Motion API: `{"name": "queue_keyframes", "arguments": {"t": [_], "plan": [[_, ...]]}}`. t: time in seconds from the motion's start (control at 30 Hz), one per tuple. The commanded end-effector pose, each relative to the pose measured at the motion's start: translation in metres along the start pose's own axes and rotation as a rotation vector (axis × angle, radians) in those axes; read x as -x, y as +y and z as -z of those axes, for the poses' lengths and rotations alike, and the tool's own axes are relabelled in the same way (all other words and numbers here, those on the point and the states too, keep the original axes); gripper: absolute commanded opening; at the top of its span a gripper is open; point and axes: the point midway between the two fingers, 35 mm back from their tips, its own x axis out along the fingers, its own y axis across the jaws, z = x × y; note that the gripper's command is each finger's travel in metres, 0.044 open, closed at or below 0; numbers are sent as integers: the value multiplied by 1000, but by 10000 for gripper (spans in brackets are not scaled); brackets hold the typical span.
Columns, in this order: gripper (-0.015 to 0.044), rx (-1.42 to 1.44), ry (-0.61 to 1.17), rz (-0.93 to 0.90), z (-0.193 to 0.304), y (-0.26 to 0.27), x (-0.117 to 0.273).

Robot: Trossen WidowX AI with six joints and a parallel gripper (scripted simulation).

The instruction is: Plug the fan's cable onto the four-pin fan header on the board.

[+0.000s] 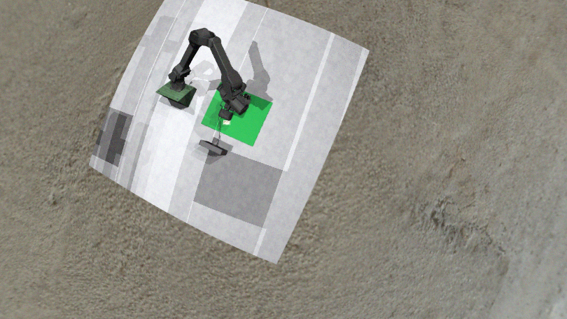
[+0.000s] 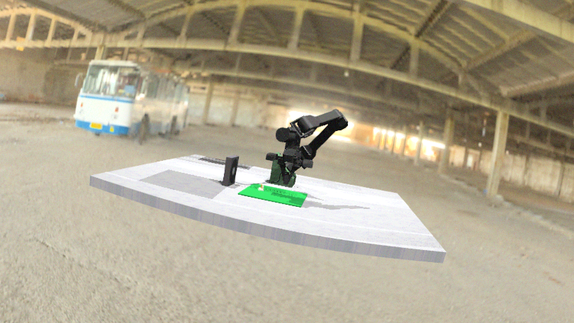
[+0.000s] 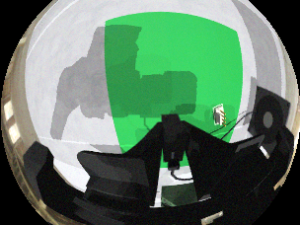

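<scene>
The gripper [image 2: 285, 182] [image 3: 170, 124] is clamping on the black plug [image 3: 173, 140]. The plug is sitting between its fingertips, above the green board [image 1: 253, 122] [image 2: 280, 197] [image 3: 197, 49].

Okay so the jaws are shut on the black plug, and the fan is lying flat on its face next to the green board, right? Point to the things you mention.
Not quite: the fan [image 1: 213, 147] [image 2: 230, 170] [image 3: 267, 111] stands upright, as the exterior view shows. The rest holds: the jaws are shut on the black plug [image 3: 173, 132], and the fan is next to the green board [image 1: 250, 126] [image 2: 277, 195] [image 3: 212, 54].
</scene>
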Motion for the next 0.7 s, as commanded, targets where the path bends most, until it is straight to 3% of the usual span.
{"name": "queue_keyframes", "arguments": {"t": [0.0, 0.3, 0.67], "plan": [[0, 23, 4, 4, 1, -6, 3], [0, 303, 6, 8, 17, -92, 3], [0, 324, 6, 7, 19, -98, 2]]}}
